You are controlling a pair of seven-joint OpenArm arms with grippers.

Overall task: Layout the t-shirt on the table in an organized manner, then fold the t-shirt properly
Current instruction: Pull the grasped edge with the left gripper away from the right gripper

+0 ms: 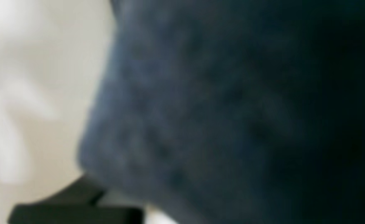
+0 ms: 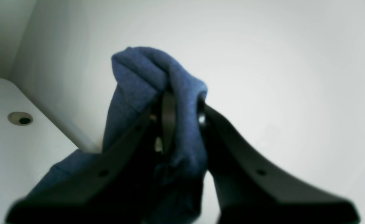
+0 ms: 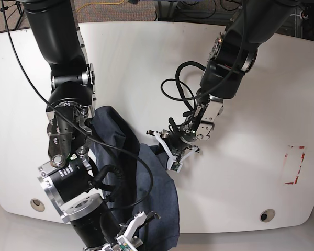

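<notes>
Both arms are on the t-shirt [image 3: 133,172] now, and the whole question is how the cloth runs between them. The right gripper [image 2: 177,109], high at the near edge of the table [image 3: 240,68], is clamped on a bunched fold of blue fabric; its wrist view shows the cloth pinched between the black fingers [image 2: 129,137] and lifted clear of the white surface. The left gripper [image 3: 170,151] sits at the shirt's far-side edge, toward the table's middle. Its wrist view is nothing but blurred navy cloth pressed close, with one dark finger [image 1: 76,211] at the bottom, so whether its jaws have bitten on fabric I cannot tell. The shirt hangs and drapes as one crumpled mass, its long axis running from the left gripper up to the right gripper, which holds the cloth in the air at the near side. Neither sleeve nor collar shows. There is plenty of open white table beyond the shirt, out toward the red-and-white marking [image 3: 294,164] and the far edge; that looks like the room to spread into. The near edge is the hazard: cloth is held up high in front of it, so my read is that any pull should carry the fabric away from that edge.
</notes>
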